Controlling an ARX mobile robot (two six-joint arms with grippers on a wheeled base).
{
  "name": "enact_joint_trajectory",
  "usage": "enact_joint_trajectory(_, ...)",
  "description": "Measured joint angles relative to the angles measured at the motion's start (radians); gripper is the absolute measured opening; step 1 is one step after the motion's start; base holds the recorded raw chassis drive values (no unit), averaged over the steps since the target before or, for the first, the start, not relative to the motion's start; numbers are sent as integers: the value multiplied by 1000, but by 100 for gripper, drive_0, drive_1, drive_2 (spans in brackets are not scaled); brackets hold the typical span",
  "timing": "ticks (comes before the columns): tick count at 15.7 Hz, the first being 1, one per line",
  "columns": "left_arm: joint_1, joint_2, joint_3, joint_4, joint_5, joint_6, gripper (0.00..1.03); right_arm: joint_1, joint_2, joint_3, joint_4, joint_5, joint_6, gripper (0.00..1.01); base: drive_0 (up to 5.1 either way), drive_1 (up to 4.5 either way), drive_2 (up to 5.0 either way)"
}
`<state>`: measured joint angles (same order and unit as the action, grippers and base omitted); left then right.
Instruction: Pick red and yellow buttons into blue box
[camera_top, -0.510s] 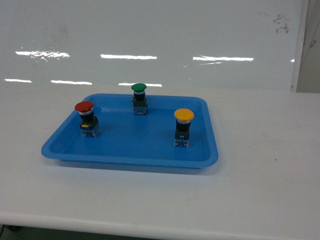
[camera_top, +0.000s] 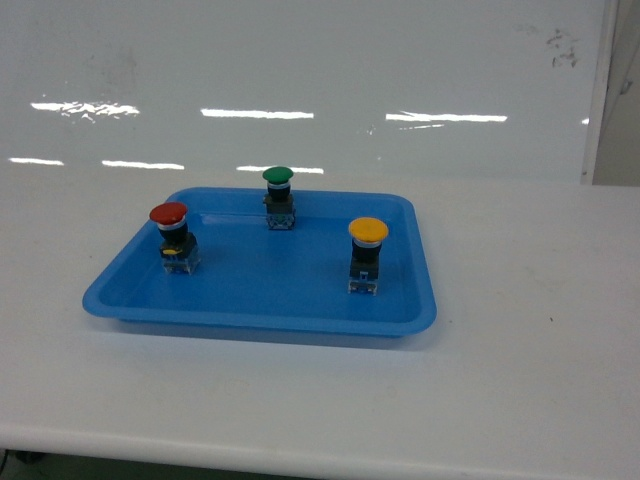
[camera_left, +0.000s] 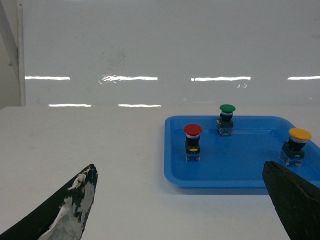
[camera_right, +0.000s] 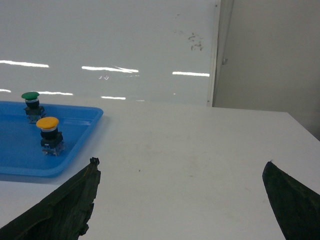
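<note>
Blue box, the shallow tray, is in view, with the red and yellow buttons already in it. Shallow blue tray (camera_top: 300, 290) on the white table (camera_top: 520, 380) holds all three buttons upright: red button (camera_top: 169, 232) left, yellow button (camera_top: 367, 250) right, green button (camera_top: 278, 193) behind. Left gripper (camera_left: 180, 200) and right gripper (camera_right: 180, 200) hang spread wide, empty, well apart from the tray; both picks are done.

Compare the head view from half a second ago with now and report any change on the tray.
Nothing visibly changed: the red button, yellow button and green button stand upright in the same spots on the blue tray.
</note>
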<state>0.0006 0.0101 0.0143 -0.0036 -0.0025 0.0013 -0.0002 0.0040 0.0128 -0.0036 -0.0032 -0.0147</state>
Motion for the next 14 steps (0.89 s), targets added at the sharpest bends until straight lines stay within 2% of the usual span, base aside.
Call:
enact_joint_trajectory(6, 0, 0, 0, 0, 0, 0, 98, 0, 0, 0, 0, 0, 0, 98, 0, 0, 0)
enact_joint_trajectory(7, -28, 16, 0, 42, -35, 3, 98, -7, 6, 0, 15, -10, 0, 98, 0, 0, 0)
enact_joint_trajectory(9, -149, 142, 11, 214, -115, -2, 98, -72, 98, 5, 145, -99, -1, 98, 0, 0, 0)
enact_joint_trajectory(10, -218, 303, 19, 344, -154, -2, 98, -131, 222, 24, 254, -152, -4, 98, 0, 0, 0)
enact_joint_trajectory(12, -229, 501, 41, 507, -171, -10, 98, -158, 366, 61, 394, -206, -10, 98, 0, 0, 0)
enact_joint_trajectory(14, -237, 705, 101, 687, -188, -9, 98, -142, 507, 119, 517, -227, -27, 98, 0, 0, 0)
